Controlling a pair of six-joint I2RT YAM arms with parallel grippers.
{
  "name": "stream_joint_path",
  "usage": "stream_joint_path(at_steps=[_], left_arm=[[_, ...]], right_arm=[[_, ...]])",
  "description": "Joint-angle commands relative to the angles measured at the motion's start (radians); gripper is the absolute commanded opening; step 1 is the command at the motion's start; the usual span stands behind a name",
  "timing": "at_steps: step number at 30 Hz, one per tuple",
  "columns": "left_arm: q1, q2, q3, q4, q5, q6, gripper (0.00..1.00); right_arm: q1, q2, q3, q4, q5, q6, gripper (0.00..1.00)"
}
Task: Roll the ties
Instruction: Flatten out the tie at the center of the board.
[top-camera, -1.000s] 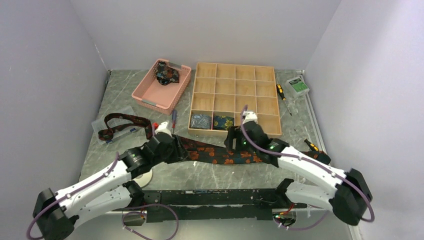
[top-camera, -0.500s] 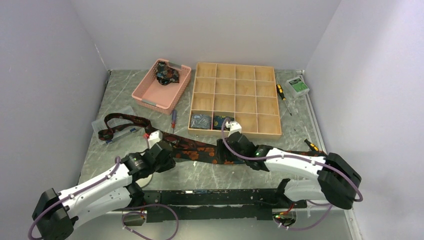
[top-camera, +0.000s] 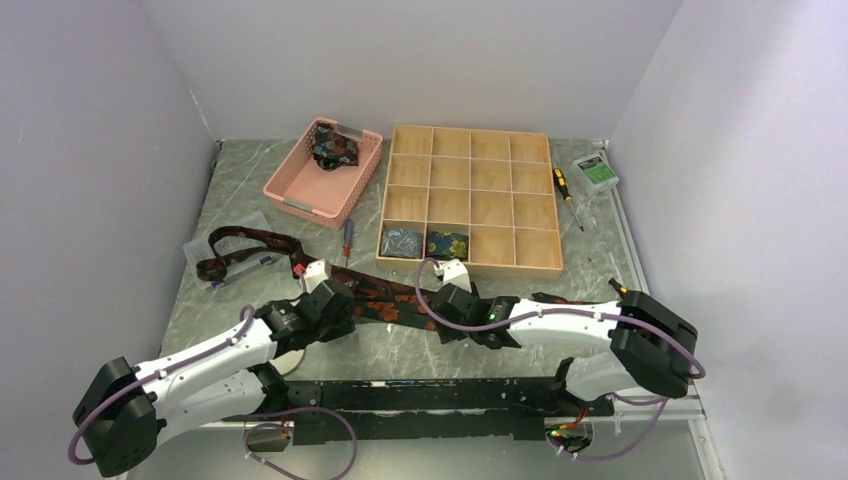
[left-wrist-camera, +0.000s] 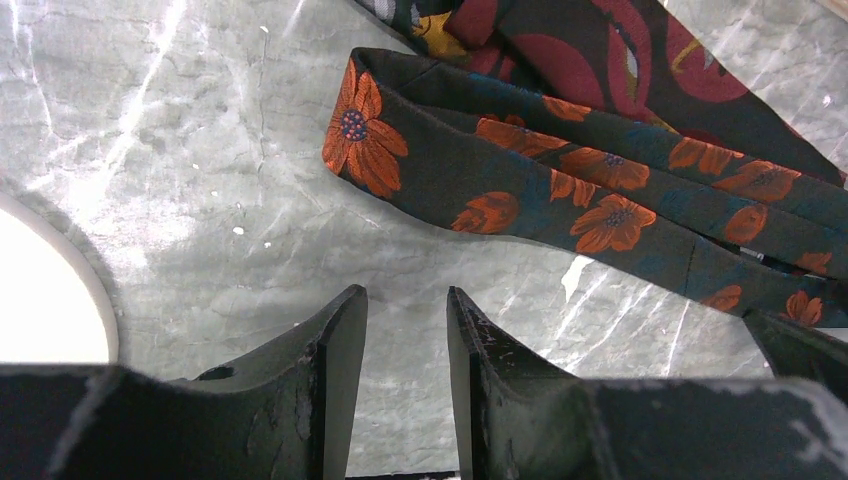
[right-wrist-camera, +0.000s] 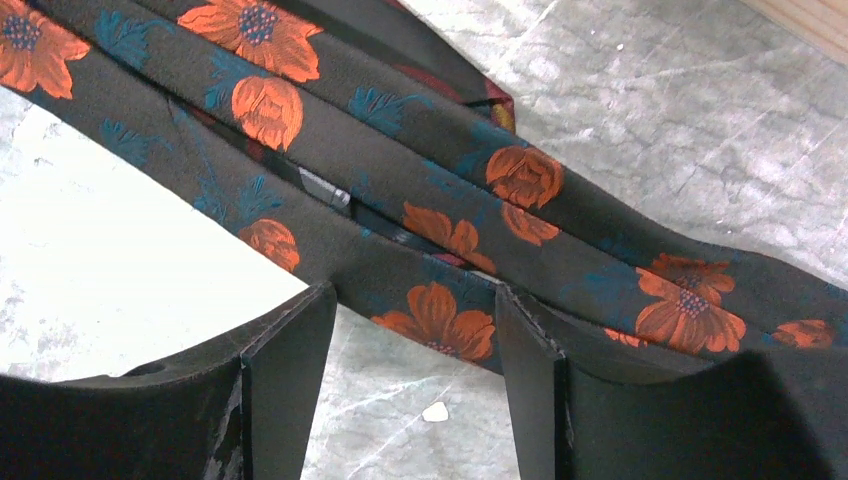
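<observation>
Nearest, the left end effector (left-wrist-camera: 405, 300) hangs released over the veined grey marble tabletop (left-wrist-camera: 180, 140). Its scuffed black fingers stand a narrow gap apart, with nothing between them. A smooth, curved white tape ring (left-wrist-camera: 45, 290) shows at its left. Just beyond, the orange-flowered tie (left-wrist-camera: 480, 180), dark and finely woven, lies flat on the stone with its folded end towards the ring. A maroon tie (left-wrist-camera: 600, 50) with red blotches crosses behind it. The right end effector (right-wrist-camera: 415, 300) is released too, jaws spread wide, with the orange-flowered tie's edge lying across the gap.

Farther back, the maroon tie (top-camera: 250, 243) loops over a clear plastic case (top-camera: 225, 252). A pink slatted basket (top-camera: 290, 172) holds a crumpled tie (top-camera: 332, 150). A wooden grid tray (top-camera: 490, 175) carries rolled ties (top-camera: 447, 243) in the two leftmost compartments of its nearest row.
</observation>
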Motion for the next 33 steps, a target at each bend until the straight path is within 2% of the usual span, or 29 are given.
stream_joint_path(at_steps=[1,5,12,14,21,27,33], left_arm=[[-0.001,-0.018,0.023,0.038,-0.028,0.007,0.41],[-0.002,-0.027,0.02,0.033,-0.03,0.003,0.41],[0.0,-0.036,0.021,0.019,-0.023,-0.004,0.4],[0.0,-0.045,0.03,0.006,-0.026,-0.001,0.4],[0.001,-0.085,0.079,-0.027,-0.049,0.021,0.41],[0.003,-0.046,0.105,-0.022,-0.078,0.046,0.41],[0.026,0.024,0.125,-0.015,-0.085,0.065,0.41]], right_arm=[[0.024,0.016,0.039,-0.045,0.052,0.019,0.61],[0.025,0.046,0.032,-0.04,0.043,0.02,0.47],[0.025,0.039,0.039,-0.064,0.079,0.016,0.07],[0.026,0.003,0.05,-0.08,0.094,0.003,0.0],[0.011,-0.067,0.135,-0.146,0.138,-0.064,0.0],[-0.102,-0.01,0.164,-0.094,0.04,-0.098,0.0],[-0.133,0.064,0.178,-0.059,0.004,-0.125,0.01]])
